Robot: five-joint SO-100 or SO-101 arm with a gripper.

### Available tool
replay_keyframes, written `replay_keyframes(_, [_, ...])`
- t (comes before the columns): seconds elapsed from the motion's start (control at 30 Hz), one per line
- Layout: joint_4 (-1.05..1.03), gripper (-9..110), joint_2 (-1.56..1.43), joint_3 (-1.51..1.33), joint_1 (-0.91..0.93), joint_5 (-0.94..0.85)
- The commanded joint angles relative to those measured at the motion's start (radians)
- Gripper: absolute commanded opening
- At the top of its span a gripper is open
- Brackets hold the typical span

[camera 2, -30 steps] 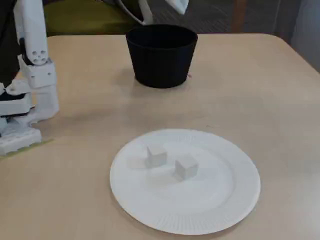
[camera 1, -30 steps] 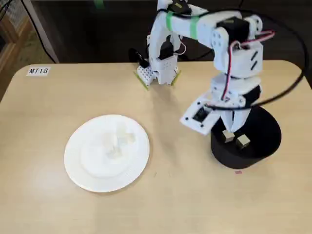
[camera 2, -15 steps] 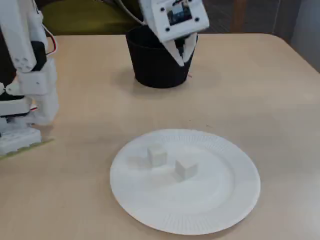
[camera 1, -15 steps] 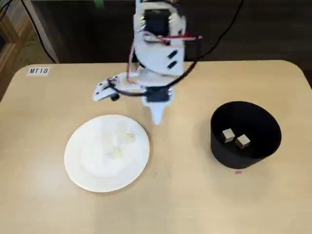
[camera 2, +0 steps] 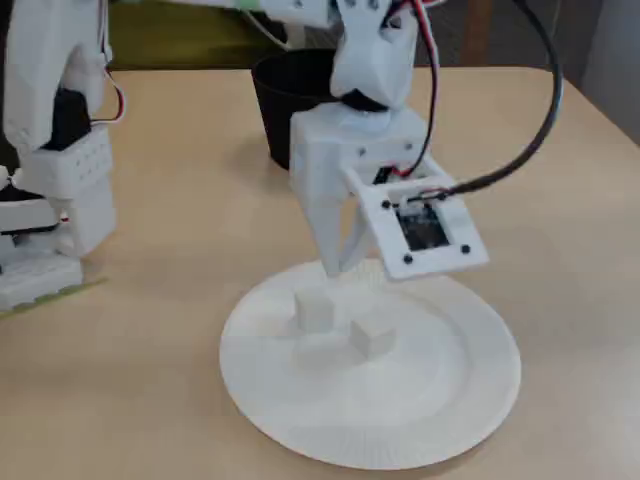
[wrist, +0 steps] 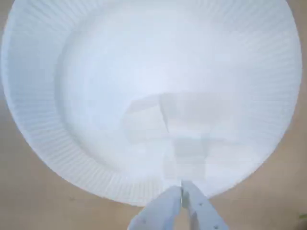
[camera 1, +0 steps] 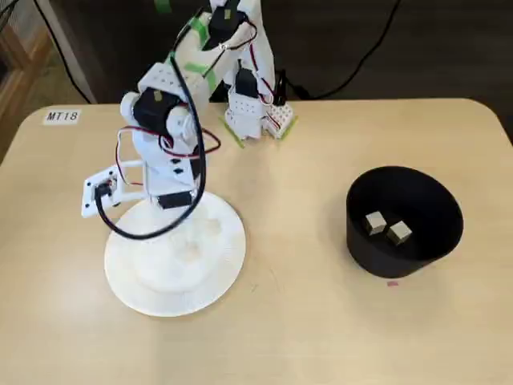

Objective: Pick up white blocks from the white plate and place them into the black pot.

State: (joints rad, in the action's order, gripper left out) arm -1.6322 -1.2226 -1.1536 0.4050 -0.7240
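The arm is seen bent over the white plate (camera 1: 172, 265), w/ the tool (camera 2: 338, 268) pointed down above the plate's far rim in a fixed view; its two fingers are pressed together at the tips and nothing is held between them. In the wrist view the tool (wrist: 182, 189) enters from the bottom edge, fingertips meeting just over the ribbed rim of the white plate (wrist: 43, 139). Two white blocks are shown lying on the plate, near its middle: one block (camera 2: 314, 309) sits just below the tool tips in a fixed view, the other block (camera 2: 372, 335) just beside it toward the camera, and they are apart from each other. The same pair is seen in the wrist view as pale, washed-out squares (wrist: 146, 122) (wrist: 189, 153) (edges hard to make out against the plate). The black pot (camera 1: 405, 265) stands upright on the tan surface (camera 1: 304, 321), well apart from the plate, to the right in a fixed view; two beige blocks (camera 1: 374, 222) (camera 1: 399, 233) rest side by side on its floor. In another fixed view the pot (camera 2: 275, 100) is partly hidden behind the arm. A small label reading MT18 (camera 1: 62, 116) is stuck near the surface's far-left corner.
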Motion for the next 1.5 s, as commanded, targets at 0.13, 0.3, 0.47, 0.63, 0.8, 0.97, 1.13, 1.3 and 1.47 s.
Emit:
replay_keyframes(0.13, [-0.015, 10, 0.048, 0.112, 0.048, 0.002])
replay_keyframes(0.3, [-0.015, 24, 0.051, 0.114, 0.094, 0.009])
replay_keyframes(0.47, [-0.018, 29, 0.071, 0.114, 0.104, 0.009])
replay_keyframes(0.63, [-0.018, 29, 0.109, 0.114, 0.104, -0.003])
replay_keyframes(0.8, [-0.009, 28, 0.146, 0.127, 0.091, -0.012])
replay_keyframes(0.97, [-0.009, 27, 0.19, 0.179, 0.081, -0.014])
replay_keyframes(1.13, [-0.009, 24, 0.259, 0.241, 0.071, -0.009])
replay_keyframes(1.3, [-0.009, 10, 0.33, 0.299, 0.057, 0.009])
replay_keyframes(1.47, [-0.009, -2, 0.385, 0.347, 0.046, 0.049])
